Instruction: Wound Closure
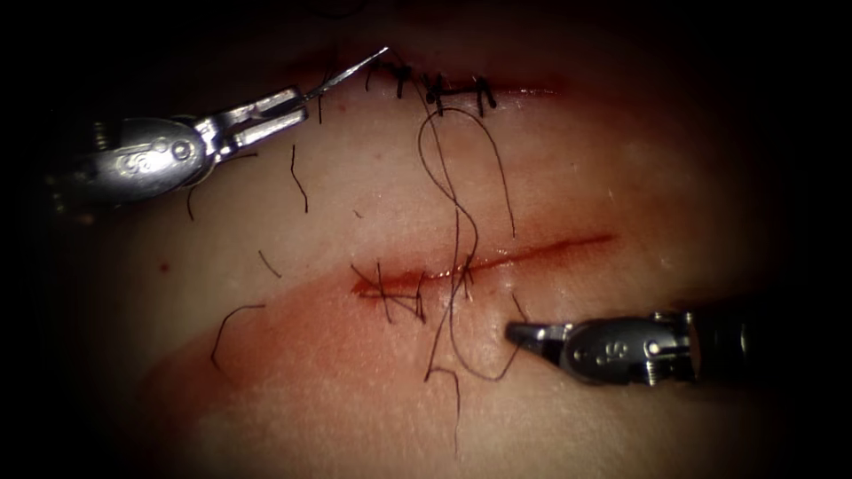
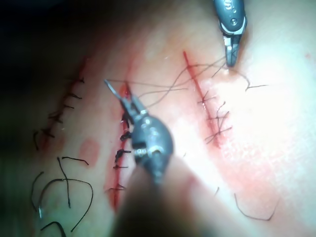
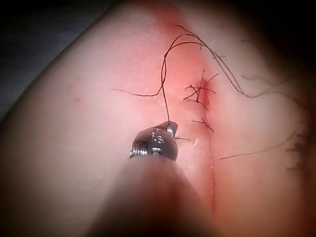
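1. The pale pink slab of pork-belly tissue (image 1: 621, 160) carries two cuts in the endoscope view; the landmark here is the central red cut (image 1: 497, 257), which runs left to right and bears a few dark stitches at its left end.
2. A second, upper cut (image 1: 444, 89) lies beyond the central cut, closed with a row of dark stitches.
3. A smear of red fluid (image 1: 311, 337) spreads over the tissue on the near side of the central cut's left end.
4. The left arm's silver end effector (image 1: 297, 102) hangs well beyond the central cut and to its left, near the upper cut, clamped on the thin curved steel needle (image 1: 351, 73) at one end of its curve; the rest juts free above the tissue, not in it.
5. The right arm's silver end effector (image 1: 515, 333) sits just on the near side of the central cut, closed upon the dark thread.
6. That long dark suture thread (image 1: 461, 222) loops from the upper cut across the central cut to the right end effector.
7. Short cut ends of dark thread (image 1: 300, 177) lie scattered on the tissue left of the central cut.
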Robot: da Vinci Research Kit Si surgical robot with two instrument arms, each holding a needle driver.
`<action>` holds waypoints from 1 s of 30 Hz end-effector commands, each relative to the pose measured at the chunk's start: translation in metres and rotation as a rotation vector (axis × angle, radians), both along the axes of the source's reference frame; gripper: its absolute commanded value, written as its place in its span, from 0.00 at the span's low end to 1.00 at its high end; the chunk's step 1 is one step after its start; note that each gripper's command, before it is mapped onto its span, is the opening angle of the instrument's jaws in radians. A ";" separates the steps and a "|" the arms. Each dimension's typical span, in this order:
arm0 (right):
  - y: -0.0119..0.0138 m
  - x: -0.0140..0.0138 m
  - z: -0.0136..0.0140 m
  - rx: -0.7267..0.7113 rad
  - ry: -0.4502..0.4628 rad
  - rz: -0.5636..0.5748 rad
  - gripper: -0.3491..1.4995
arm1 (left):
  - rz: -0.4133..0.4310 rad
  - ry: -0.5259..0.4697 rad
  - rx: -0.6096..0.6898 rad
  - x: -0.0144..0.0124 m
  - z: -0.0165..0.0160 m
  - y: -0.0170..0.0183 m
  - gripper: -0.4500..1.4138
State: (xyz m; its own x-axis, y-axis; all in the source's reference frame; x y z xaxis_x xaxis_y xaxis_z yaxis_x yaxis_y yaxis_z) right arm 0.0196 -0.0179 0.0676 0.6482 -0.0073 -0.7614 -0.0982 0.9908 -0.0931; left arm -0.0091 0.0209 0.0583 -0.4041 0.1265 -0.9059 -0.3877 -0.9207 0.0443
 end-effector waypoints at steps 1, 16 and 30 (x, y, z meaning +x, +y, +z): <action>-0.0019 0.0001 -0.0007 0.018 -0.002 -0.005 0.00 | 0.000 -0.001 0.000 -0.0005 0.0007 0.0001 0.00; -0.0102 -0.0013 -0.0124 0.198 -0.016 -0.077 0.00 | -0.001 0.002 -0.001 -0.0004 0.0010 0.0001 0.00; -0.0119 -0.0003 -0.0167 0.284 0.104 -0.134 0.78 | 0.000 0.001 -0.001 -0.0003 0.0011 0.0001 0.00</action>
